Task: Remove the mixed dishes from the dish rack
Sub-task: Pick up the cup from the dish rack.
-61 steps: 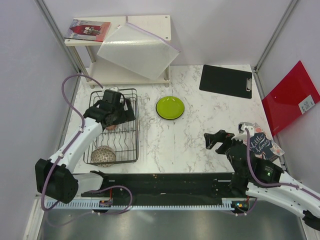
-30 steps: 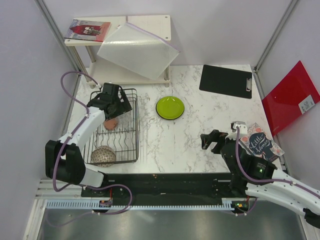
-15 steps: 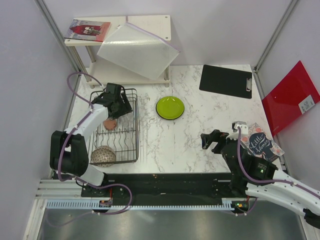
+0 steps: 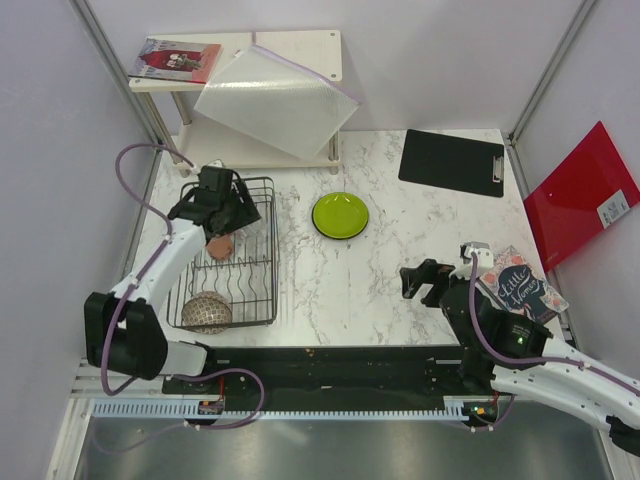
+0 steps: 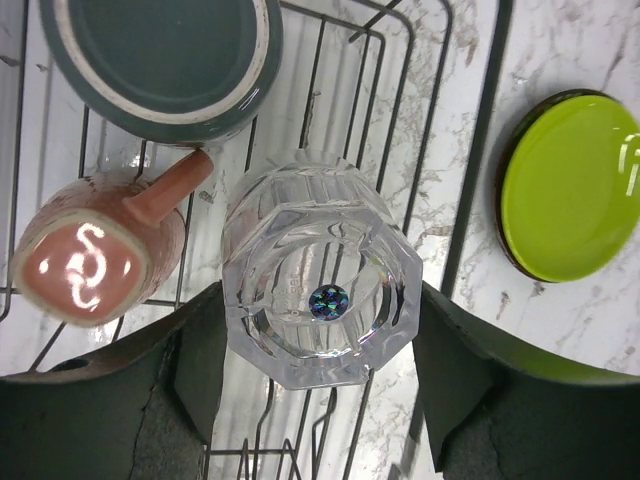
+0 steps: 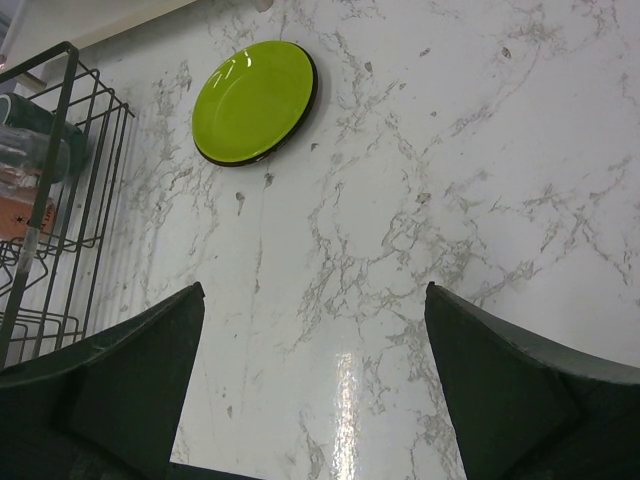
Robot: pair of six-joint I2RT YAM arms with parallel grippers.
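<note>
The black wire dish rack (image 4: 272, 262) stands at the table's left. In it are a brown speckled bowl (image 4: 206, 313) at the near end, a small pink cup (image 5: 90, 265) turned base up, a grey-green mug (image 5: 160, 60) and a clear glass (image 5: 318, 300) turned base up. My left gripper (image 5: 318, 350) reaches into the rack's far end, one finger against each side of the glass. The lime-green plate (image 4: 340, 215) lies flat on the marble right of the rack. Over bare marble at the right, my right gripper (image 6: 315, 380) hangs open and holds nothing.
A white two-tier shelf (image 4: 240, 70) with a book and a translucent sheet stands behind the rack. A black clipboard (image 4: 452, 160) lies at the far right, a red folder (image 4: 580, 195) leans on the right wall, and a patterned book (image 4: 520, 285) lies beside the right arm.
My left gripper moved to the rack's far end and its fingers drew in onto the clear glass. The right arm swung slightly left, then held still.
</note>
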